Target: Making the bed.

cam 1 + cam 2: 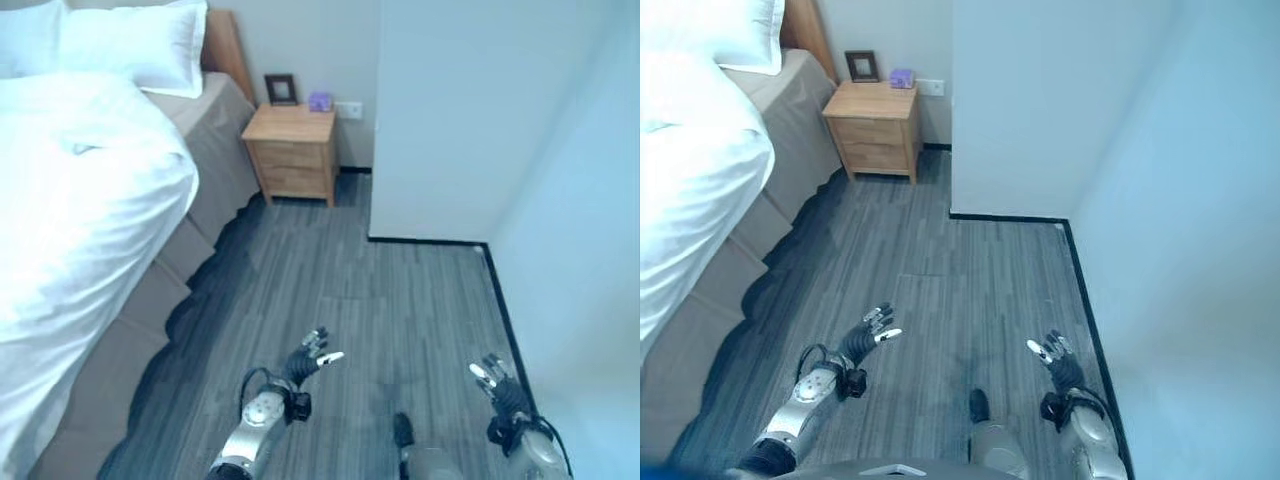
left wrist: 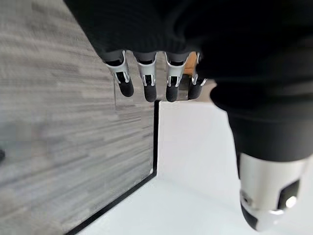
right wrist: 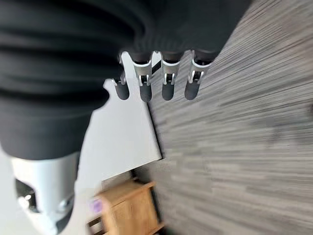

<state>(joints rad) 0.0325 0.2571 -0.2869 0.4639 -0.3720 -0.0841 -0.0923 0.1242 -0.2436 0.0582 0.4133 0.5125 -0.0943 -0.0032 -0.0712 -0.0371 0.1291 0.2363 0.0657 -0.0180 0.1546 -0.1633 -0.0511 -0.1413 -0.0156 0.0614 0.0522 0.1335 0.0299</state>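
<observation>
Item: bed (image 1: 150, 300) w/ rumpled white duvet (image 1: 70, 200); left hand (image 1: 305, 358) & right hand (image 1: 497, 385), both well clear of bed, fingers relaxed, empty — I'd step closer, then grasp duvet edge.

A bedroom: white-quilted bed (image 1: 70, 200), pillows (image 1: 130, 45), wooden nightstand (image 1: 292, 150), grey plank floor (image 1: 380, 310).

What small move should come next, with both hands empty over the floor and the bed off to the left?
Probably turn toward the bed and step closer. Both the left hand and the right hand hang open above the grey floor, holding nothing, and the white duvet lies rumpled, well apart from either hand. Reaching from here looks unlikely to catch its edge.
</observation>
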